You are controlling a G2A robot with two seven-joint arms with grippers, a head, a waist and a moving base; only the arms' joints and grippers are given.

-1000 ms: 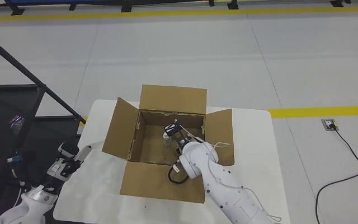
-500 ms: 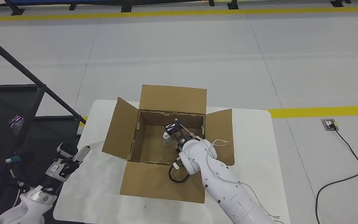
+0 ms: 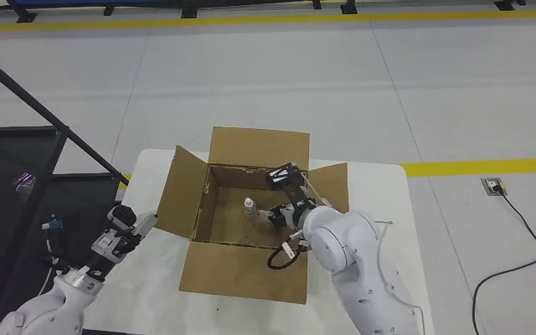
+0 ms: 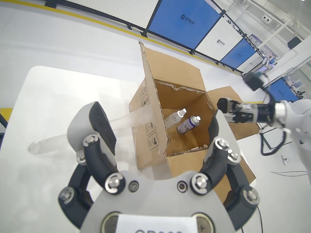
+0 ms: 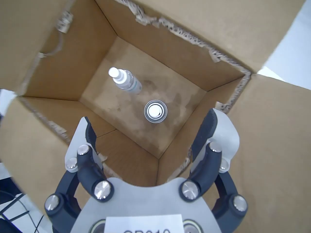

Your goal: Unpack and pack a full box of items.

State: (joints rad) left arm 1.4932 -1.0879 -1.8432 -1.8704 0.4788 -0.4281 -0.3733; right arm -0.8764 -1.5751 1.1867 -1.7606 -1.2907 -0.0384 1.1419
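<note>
right tool (image 5: 150,118) wide apart, empty, above box (image 5: 218,13) with bottle (image 5: 126,81) and can (image 5: 155,111); left tool (image 4: 156,115) apart, empty, nearby

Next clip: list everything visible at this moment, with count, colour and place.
Open corrugated cardboard box: 1, brown, mid-table, flaps spread.
Clear plastic spray bottle with white cap: 1, standing on the box floor.
Dark cylindrical spray can with white cap: 1, on the box floor beside the bottle, apart.
Rounded-corner table: 1, white, under the box.
Floor tape lines: 2, yellow, beyond and beside the table.
Left claw: 1, white and black, open, over the table beside a box flap.
Right claw: 1, white and black, open, above the box opening.
</note>
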